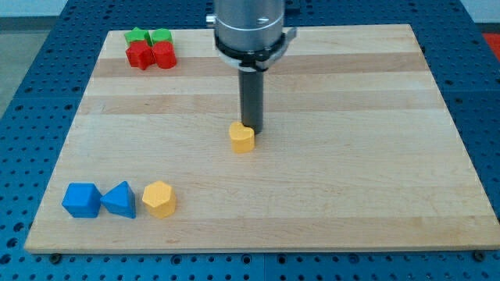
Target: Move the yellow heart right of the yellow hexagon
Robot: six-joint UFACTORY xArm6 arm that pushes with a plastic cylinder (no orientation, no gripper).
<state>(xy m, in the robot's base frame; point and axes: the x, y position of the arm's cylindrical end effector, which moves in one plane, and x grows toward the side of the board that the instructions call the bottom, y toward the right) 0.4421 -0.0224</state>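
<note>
The yellow heart (242, 137) lies near the middle of the wooden board. My tip (251, 129) stands just behind it, touching or almost touching its upper right edge. The yellow hexagon (159, 198) lies at the view's lower left, well to the left of and below the heart. The rod hangs down from the arm's body at the view's top centre.
A blue triangle (119, 200) and a blue cube (82, 200) lie in a row left of the hexagon. At the top left, a green star (137, 36), a green block (160, 37), a red star (140, 55) and a red block (164, 55) sit clustered. The board (351, 156) rests on a blue perforated table.
</note>
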